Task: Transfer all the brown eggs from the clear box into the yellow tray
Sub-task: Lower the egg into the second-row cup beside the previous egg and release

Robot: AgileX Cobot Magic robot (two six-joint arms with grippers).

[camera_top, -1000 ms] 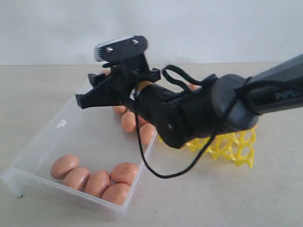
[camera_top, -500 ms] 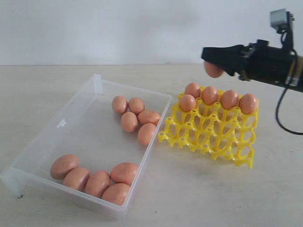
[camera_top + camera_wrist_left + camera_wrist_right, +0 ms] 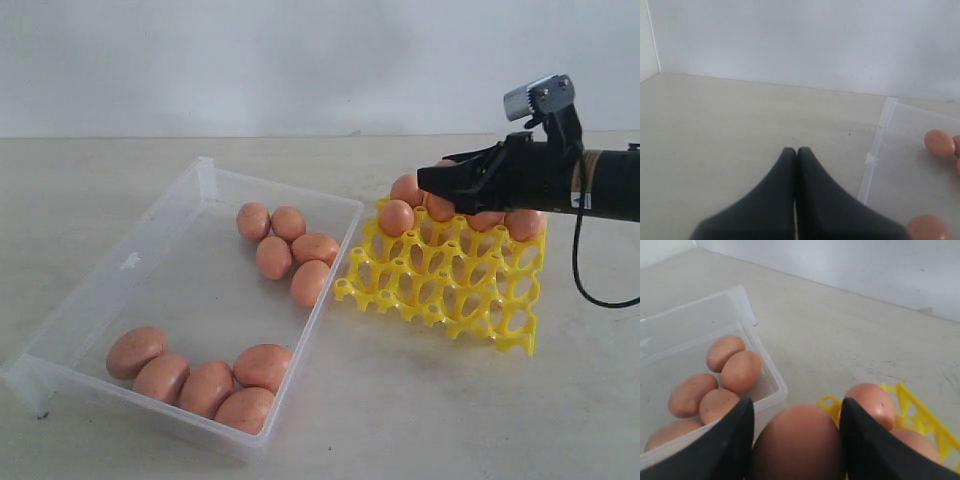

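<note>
Since half a second earlier, the right gripper (image 3: 432,183), jaws part-open and clamped around one smooth reddish-brown egg (image 3: 797,445), had dropped to the far row of the bright yellow plastic grid tray (image 3: 450,290), so placement looked imminent, with ten brown eggs (image 3: 272,257) left in the shallow clear plastic box (image 3: 190,285) beside it.

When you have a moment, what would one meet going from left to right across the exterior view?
The clear box → yellow tray → black cable. The right gripper, holding an egg, overlaps the tray, so I leave it out.
</note>
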